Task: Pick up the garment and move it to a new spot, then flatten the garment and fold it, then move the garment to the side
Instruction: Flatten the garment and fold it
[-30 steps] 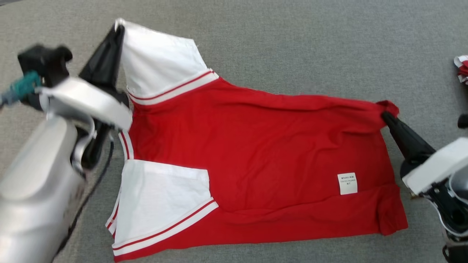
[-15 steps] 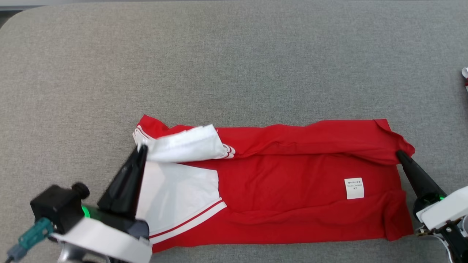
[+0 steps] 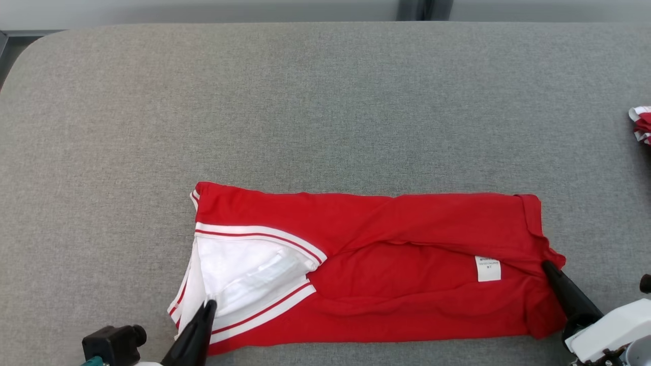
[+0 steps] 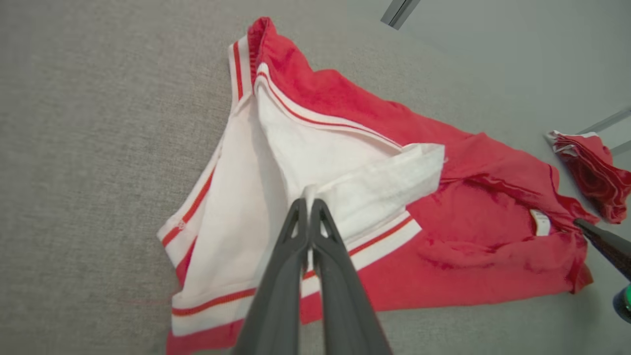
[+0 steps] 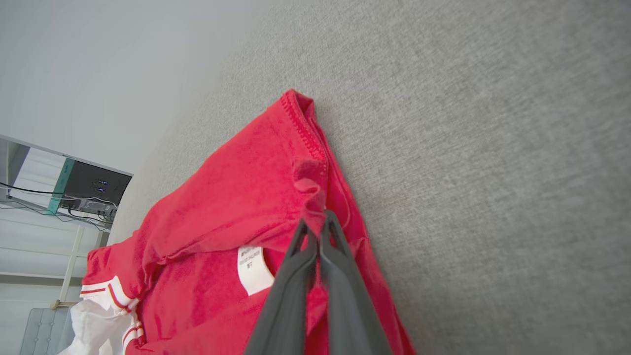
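The garment (image 3: pixel 407 229) is a red shirt with white, red-striped sleeves, lying lengthwise on the grey table (image 3: pixel 305 101) with its far half doubled over the near half. My left gripper (image 3: pixel 208 305) is at its near left end, shut on the white sleeve's edge; the left wrist view shows this gripper (image 4: pixel 309 203) pinching a raised fold of the sleeve (image 4: pixel 374 182). My right gripper (image 3: pixel 547 265) is shut on the red hem corner at the near right end. In the right wrist view that gripper (image 5: pixel 315 226) pinches the hem, beside a white label (image 5: pixel 252 268).
A second bundle of red and white cloth (image 3: pixel 642 122) lies at the table's far right edge; it is also in the left wrist view (image 4: pixel 594 172). The table's rounded back left corner (image 3: pixel 20 56) and far edge are in view.
Both grippers have come toward me with the garment's far edge, laying the far half and upper sleeve over the near half. The head camera has also shifted.
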Robot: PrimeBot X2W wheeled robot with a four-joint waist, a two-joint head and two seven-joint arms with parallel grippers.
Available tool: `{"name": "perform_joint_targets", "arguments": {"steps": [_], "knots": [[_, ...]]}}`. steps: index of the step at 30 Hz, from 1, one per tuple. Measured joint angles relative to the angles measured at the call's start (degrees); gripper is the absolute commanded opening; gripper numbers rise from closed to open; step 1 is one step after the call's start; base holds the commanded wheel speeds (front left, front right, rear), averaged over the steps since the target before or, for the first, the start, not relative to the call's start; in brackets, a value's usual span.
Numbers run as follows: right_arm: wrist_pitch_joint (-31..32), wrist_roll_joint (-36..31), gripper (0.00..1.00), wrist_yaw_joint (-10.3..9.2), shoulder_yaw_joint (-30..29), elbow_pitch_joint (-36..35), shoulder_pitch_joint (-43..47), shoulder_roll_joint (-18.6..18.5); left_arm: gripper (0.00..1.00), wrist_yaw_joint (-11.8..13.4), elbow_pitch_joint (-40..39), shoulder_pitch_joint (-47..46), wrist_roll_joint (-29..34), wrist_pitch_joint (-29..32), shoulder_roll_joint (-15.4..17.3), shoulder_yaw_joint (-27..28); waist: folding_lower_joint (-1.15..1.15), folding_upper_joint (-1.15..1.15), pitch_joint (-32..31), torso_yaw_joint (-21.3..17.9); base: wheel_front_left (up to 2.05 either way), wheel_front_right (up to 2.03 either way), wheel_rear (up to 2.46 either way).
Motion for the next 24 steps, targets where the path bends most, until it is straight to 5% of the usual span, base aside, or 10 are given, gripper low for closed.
{"name": "perform_joint_targets", "arguments": {"steps": [4,5,6,7,15,24], "knots": [[-0.8,-1.9,0.00,0.00,0.8,1.0,0.1,-0.2,0.00,-1.2,3.3,0.0,-1.5,0.1,-0.8,-0.1,0.00,0.00,-0.2,-0.6,0.00,0.00,0.00],[-1.3,-1.9,0.25,0.00,1.1,1.1,0.1,-0.2,0.33,-1.5,4.0,0.0,-1.6,0.1,-1.0,-0.2,0.00,0.00,-0.2,-0.8,0.00,0.00,0.00],[-1.6,-2.2,0.50,0.00,1.6,1.2,-0.1,-0.2,0.98,-1.6,4.6,0.0,-1.6,-0.2,-1.1,-0.1,0.00,0.00,-0.2,-0.9,0.00,0.00,0.00],[-2.2,-3.2,1.00,0.00,2.4,1.1,-0.2,-0.4,1.00,-1.9,5.1,-0.1,-1.7,-0.4,-1.4,-0.1,0.00,0.00,-0.2,-1.0,0.00,0.00,0.00],[-15.2,-14.3,1.00,0.00,7.5,-3.1,-1.6,-2.5,1.00,-1.6,6.3,-2.9,3.1,-8.6,-4.6,3.8,0.00,0.00,-1.6,-1.7,0.00,0.00,0.00],[-26.5,-26.4,1.00,0.00,7.2,-3.9,-4.0,-1.1,1.00,-3.3,4.5,-6.0,15.5,-9.8,-11.2,14.8,0.00,0.00,-3.6,-2.6,0.00,0.00,0.00]]}}
